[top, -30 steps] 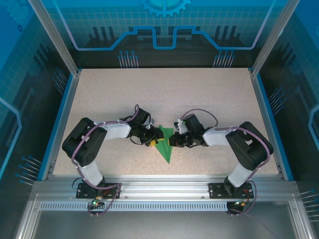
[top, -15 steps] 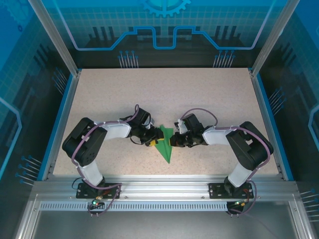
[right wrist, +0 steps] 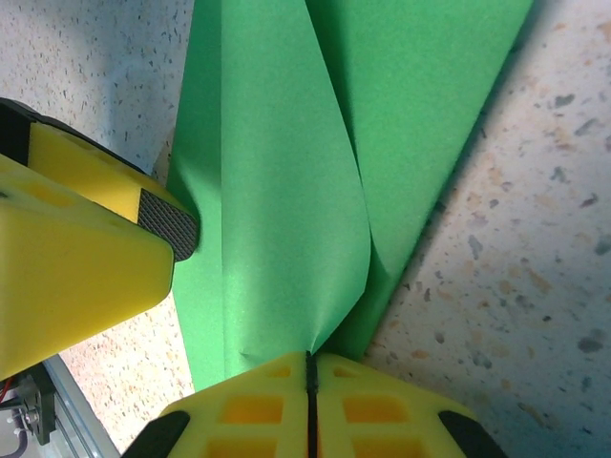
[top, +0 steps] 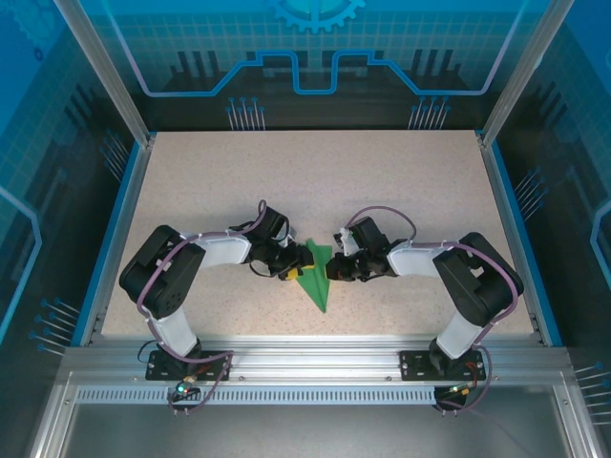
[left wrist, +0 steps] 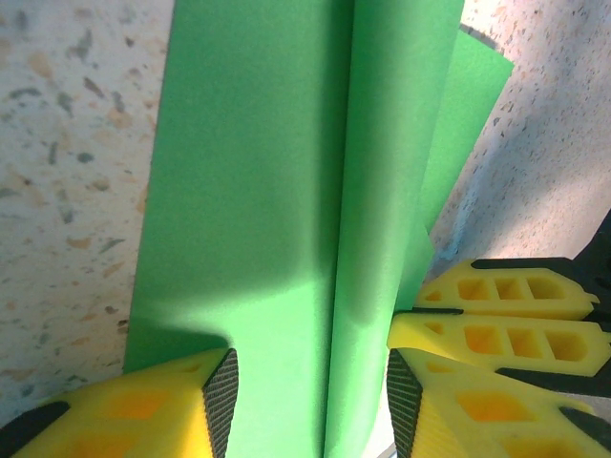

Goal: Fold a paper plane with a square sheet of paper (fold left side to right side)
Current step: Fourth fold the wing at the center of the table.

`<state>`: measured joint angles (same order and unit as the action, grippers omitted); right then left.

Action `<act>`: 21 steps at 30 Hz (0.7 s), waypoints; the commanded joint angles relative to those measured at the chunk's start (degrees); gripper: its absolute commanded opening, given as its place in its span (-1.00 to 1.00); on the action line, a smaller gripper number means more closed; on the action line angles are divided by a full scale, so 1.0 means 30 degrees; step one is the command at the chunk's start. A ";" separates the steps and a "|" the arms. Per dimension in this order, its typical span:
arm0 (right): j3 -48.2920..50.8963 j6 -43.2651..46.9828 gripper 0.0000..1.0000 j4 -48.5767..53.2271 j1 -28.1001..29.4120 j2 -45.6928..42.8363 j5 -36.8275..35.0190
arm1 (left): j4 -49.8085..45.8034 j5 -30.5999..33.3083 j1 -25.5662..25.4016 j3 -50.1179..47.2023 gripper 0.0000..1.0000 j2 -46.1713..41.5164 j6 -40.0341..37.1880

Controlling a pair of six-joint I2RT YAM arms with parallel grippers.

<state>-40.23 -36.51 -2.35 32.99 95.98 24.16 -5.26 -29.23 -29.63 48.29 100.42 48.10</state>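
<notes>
1. Paper plane: bright green and folded to a slim dart. It lies on the counter, near-centre between the two arms, with the nose toward the near edge and the wide tail toward the far side.
2. Left jaws: parted about halfway and gripping nothing. The black pads stand on either side of the raised centre fold, down on the left half. Judged purpose: to pin the lower layers so the dart cannot slide.
3. Right jaws: closed tight on the edge of the upper flap, where the paper runs into the seam between the yellow fingers. Judged purpose: to hold the flap ready for carrying across the crease.
4. Flap: lifted and curved, not yet pressed flat. The fold looks incomplete.
5. Risk: thin paper may buckle or tear if pulled against the pinned side.
</notes>
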 commanded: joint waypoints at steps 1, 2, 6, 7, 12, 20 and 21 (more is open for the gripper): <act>-0.0306 0.0337 -0.83 0.0649 -0.0202 0.0344 -0.0027 | -0.1032 0.0471 -0.0099 -0.0131 -0.03 0.0851 -0.0039; -0.0284 0.0338 -0.83 0.0689 -0.0187 0.0374 -0.0055 | -0.1059 0.0486 -0.0100 -0.0122 -0.03 0.0857 -0.0053; -0.0188 0.0305 -0.83 0.0976 -0.0172 0.0603 -0.0256 | -0.1000 0.0444 -0.0105 -0.0157 -0.03 0.0744 -0.0072; -0.0211 0.0342 -0.83 0.1085 -0.0131 0.0666 -0.0289 | -0.1001 0.0412 -0.0096 -0.0156 -0.03 0.0701 -0.0106; -0.0373 0.0477 -0.83 0.2122 0.0052 0.0982 -0.0859 | -0.1242 0.0370 -0.0101 0.0045 -0.01 -0.0069 -0.0388; -0.0791 0.0759 -0.84 0.3403 0.0225 0.1336 -0.1564 | -0.3102 0.1171 -0.0090 0.0916 0.04 -0.2556 -0.1372; -0.0800 0.0773 -0.84 0.3460 0.0221 0.1331 -0.1617 | -0.3111 0.1119 -0.0077 0.0985 0.03 -0.2710 -0.1369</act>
<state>-42.78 -35.48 2.15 33.23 97.76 23.14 -11.22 -26.92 -29.65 48.97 95.42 46.11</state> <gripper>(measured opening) 0.085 0.517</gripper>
